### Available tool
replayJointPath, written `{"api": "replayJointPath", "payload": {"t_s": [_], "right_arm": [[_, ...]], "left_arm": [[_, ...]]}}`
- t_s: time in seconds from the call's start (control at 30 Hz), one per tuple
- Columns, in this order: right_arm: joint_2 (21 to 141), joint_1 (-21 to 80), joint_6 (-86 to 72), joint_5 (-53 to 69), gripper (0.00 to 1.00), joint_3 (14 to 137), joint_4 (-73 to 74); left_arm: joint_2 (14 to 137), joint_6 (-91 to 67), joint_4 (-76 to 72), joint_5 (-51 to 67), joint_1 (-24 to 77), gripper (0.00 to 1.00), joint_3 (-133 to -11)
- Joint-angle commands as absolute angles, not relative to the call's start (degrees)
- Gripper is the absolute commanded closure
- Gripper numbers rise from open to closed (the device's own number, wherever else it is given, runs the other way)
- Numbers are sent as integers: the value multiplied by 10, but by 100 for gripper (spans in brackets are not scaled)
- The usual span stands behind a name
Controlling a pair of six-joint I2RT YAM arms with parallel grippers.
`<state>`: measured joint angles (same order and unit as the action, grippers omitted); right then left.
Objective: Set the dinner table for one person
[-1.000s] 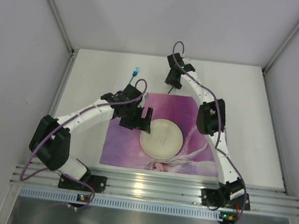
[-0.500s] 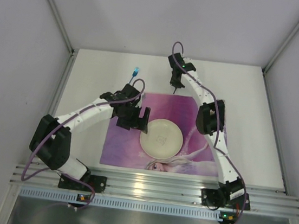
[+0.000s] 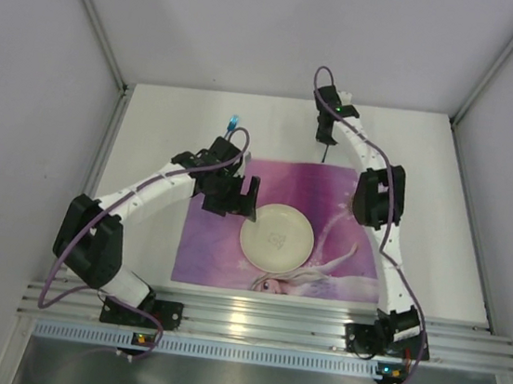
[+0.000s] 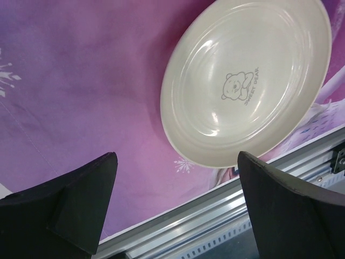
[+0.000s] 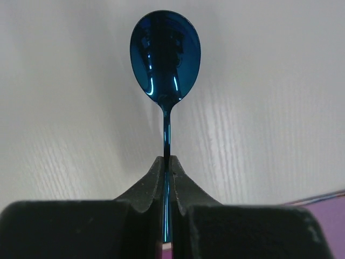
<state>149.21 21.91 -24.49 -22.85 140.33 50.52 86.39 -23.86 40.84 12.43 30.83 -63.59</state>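
Observation:
The white dinner table [image 3: 166,129] bears a purple placemat [image 3: 208,247] with a cream plate [image 3: 277,237] on it. My left gripper [image 3: 239,201] is open and empty, hovering over the placemat [image 4: 81,81] just left of the plate [image 4: 248,81]; it shows wide apart in the left wrist view [image 4: 177,162]. My right gripper [image 3: 325,140] is at the back of the table beyond the placemat's far edge. In the right wrist view it [image 5: 167,159] is shut on the handle of a shiny blue spoon [image 5: 165,56], bowl pointing away, over the white tabletop [image 5: 269,108].
A second blue utensil [image 3: 232,124] lies on the table behind the left arm's wrist. The ribbed aluminium rail [image 3: 260,319] runs along the near edge, also in the left wrist view [image 4: 215,216]. Grey walls close in the left, right and back.
My right gripper has carried the spoon to the right along the back of the table. My left gripper has drawn back a little from the plate, still open.

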Motion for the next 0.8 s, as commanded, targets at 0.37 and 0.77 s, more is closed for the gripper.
{"api": "replayJointPath", "payload": {"t_s": [0.37,0.77], "right_arm": [[1153,192,-240,-171,100,1151,346],[786,212,-262,-30,100,548,248]], "left_arm": [[923,-229,414,73,304,1,-732],[1000,-223,418,18,224,1,-899]]}}
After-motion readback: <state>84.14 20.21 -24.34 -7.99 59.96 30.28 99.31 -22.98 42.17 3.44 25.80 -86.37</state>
